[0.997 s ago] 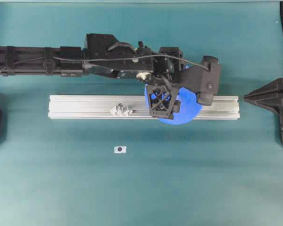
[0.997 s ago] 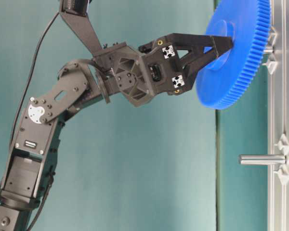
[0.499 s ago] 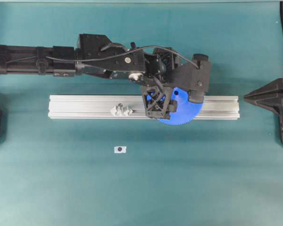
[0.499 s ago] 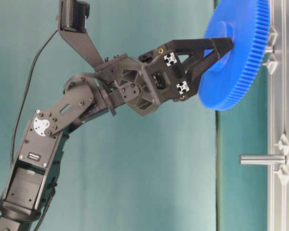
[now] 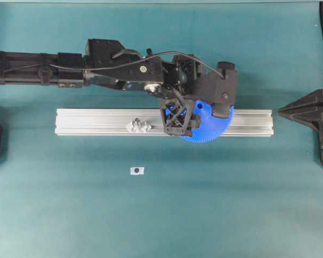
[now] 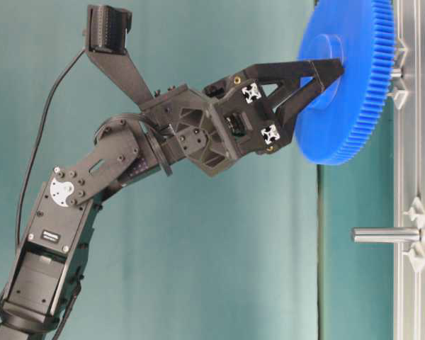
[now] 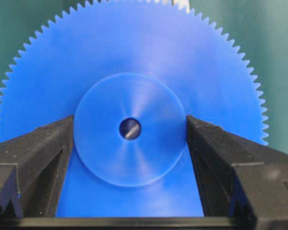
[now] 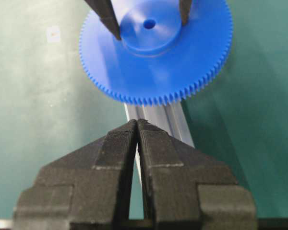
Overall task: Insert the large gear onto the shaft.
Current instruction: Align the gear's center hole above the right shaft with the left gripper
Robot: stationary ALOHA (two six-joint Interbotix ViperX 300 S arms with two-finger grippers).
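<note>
While clamped by its raised hub between the left end effector (image 7: 129, 143) fingers, gear (image 7: 134, 96) sits over the rail (image 5: 97, 122), shaft (image 6: 395, 72) tip visible in its bore. Judged stiff, light, smooth plastic: grip at hub, never at fine teeth. Right end effector (image 8: 137, 139) clenched on nothing, parked well apart. Second shaft (image 6: 384, 234) stands bare further along. Green surface otherwise carries only a small marker (image 5: 137, 170).

My left gripper (image 6: 324, 73) has its jaws either side of the hub of the large gear (image 6: 354, 85), over the right part of the rail (image 5: 97, 122). The shaft (image 6: 395, 71) sits just behind the gear; a second pin (image 6: 384, 234) stands further along the rail, and a small tag (image 5: 137, 170) lies on the surface (image 5: 161, 215) in front.
</note>
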